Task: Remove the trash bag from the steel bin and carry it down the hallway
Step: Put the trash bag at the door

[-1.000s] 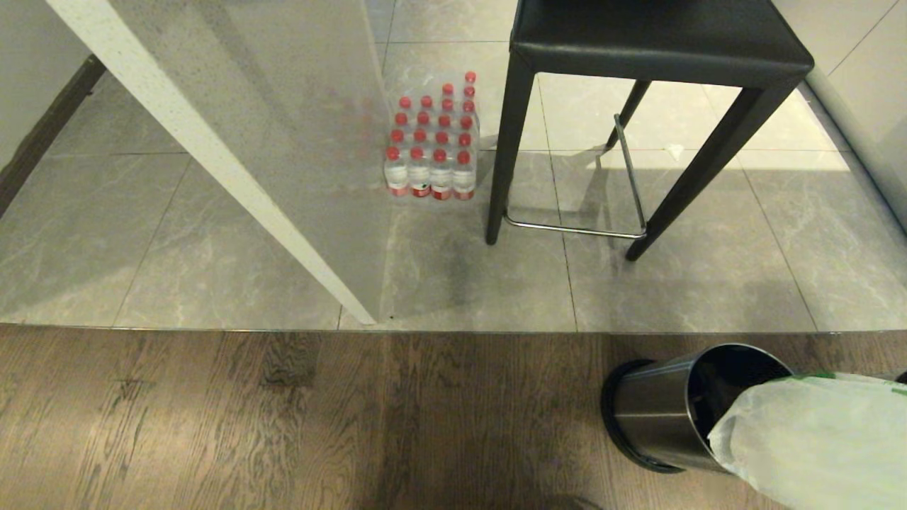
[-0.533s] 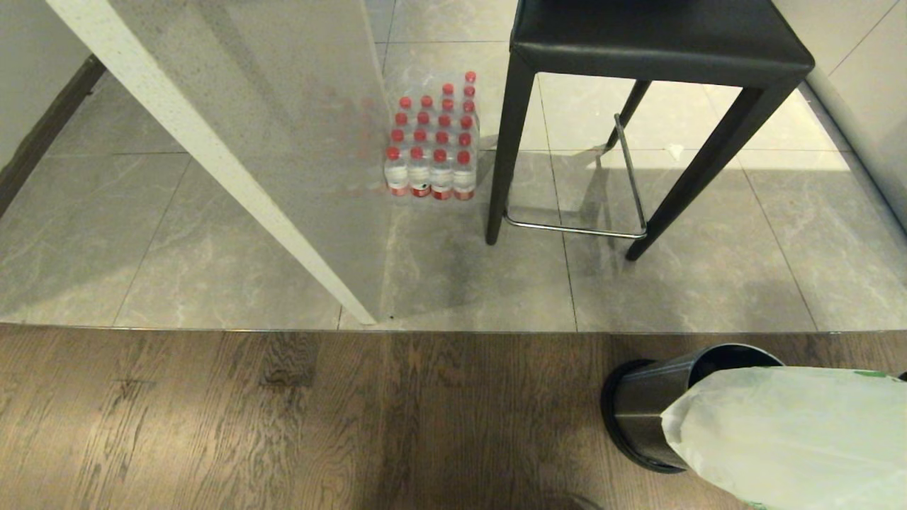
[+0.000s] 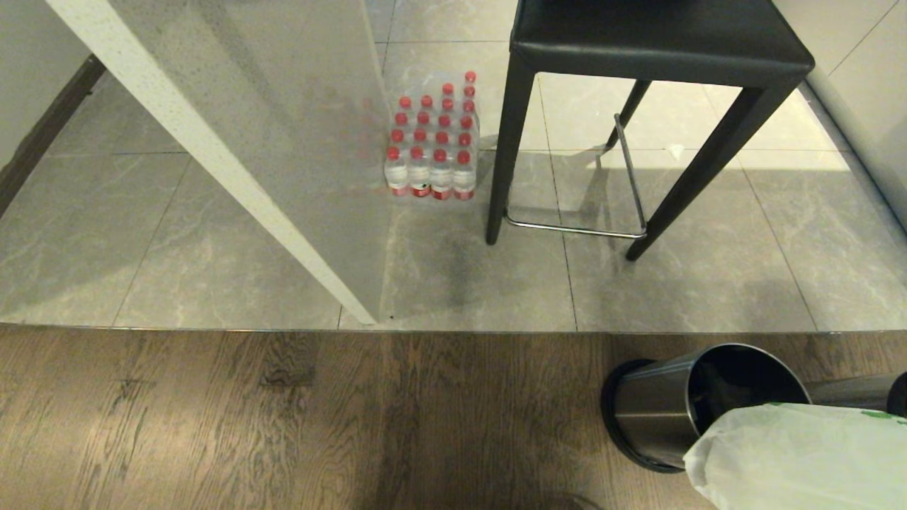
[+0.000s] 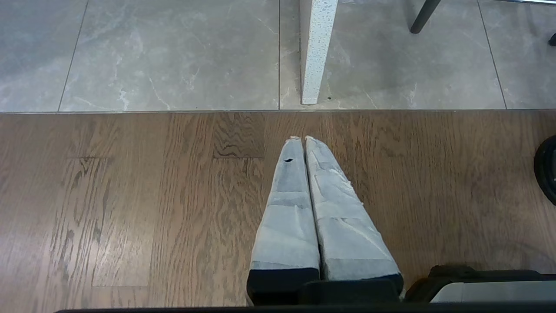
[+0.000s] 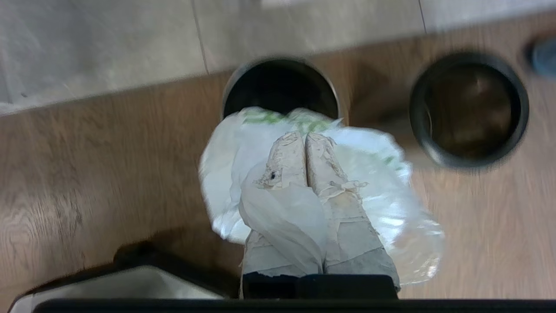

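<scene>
The right gripper (image 5: 305, 138) is pinched tight on a fold of the trash bag (image 3: 801, 457); the plastic drapes over its fingers (image 5: 286, 161) and the rest of the bag hangs below. In the head view the bag sits at the lower right, out of the steel bin (image 3: 680, 407), which stands upright on the dark wood floor (image 3: 283, 418) with its mouth open and dark; a second round dark bin (image 5: 469, 108) stands just beside it.

To do this step well, keep the pinch firm so the thin plastic does not slip; lift slow and straight so the bag does not catch the rim; hold it off the floor so it does not drag or tear.

The left gripper (image 4: 304, 139) hangs over the wood floor, fingers together, holding nothing; it stays out of the way.

The grey tiles (image 3: 177, 241) of the hallway lie ahead; steer wide of the stool (image 3: 659, 42) and the pack of bottles (image 3: 434, 142).
</scene>
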### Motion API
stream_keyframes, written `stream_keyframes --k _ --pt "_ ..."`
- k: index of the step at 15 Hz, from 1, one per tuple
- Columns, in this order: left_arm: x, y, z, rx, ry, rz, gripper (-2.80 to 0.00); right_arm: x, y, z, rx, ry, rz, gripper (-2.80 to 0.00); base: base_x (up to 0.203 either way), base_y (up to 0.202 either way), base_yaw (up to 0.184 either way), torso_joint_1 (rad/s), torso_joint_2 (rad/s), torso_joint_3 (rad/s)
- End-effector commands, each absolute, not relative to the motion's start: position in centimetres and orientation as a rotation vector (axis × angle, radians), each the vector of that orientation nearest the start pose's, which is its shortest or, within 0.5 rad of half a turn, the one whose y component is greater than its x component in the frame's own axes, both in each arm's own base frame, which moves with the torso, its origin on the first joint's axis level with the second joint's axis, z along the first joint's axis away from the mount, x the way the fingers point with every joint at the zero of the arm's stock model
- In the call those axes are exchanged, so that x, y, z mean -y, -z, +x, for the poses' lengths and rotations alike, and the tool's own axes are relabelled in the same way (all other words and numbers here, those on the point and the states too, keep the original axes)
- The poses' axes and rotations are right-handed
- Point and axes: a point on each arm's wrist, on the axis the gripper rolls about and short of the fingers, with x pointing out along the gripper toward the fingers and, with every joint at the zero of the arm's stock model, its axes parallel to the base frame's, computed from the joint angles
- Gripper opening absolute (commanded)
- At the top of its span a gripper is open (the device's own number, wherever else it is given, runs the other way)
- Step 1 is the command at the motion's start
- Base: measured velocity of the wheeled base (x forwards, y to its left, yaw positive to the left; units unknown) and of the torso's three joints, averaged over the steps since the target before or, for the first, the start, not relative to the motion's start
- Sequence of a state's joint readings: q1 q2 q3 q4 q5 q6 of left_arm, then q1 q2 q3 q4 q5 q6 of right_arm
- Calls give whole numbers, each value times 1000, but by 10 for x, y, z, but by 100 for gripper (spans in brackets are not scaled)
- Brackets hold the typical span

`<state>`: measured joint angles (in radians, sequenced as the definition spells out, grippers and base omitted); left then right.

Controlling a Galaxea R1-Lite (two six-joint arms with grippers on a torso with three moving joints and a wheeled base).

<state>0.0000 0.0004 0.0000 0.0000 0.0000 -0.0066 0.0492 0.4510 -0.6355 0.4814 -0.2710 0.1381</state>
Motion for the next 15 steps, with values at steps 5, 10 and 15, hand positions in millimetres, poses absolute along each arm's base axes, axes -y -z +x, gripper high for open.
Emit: stream_keyframes --k 5,10,15 --pt "0 -75 -23 0 0 -6 -280 7 -195 -25 -281 259 147 -280 0 0 0 0 0 0" --pt "0 -75 -23 0 0 -6 -280 8 -180 -36 -297 260 147 -280 0 0 0 0 0 0" --pt "0 -75 -23 0 0 -8 -280 8 -171 -38 -309 253 156 -280 0 0 0 0 0 0"
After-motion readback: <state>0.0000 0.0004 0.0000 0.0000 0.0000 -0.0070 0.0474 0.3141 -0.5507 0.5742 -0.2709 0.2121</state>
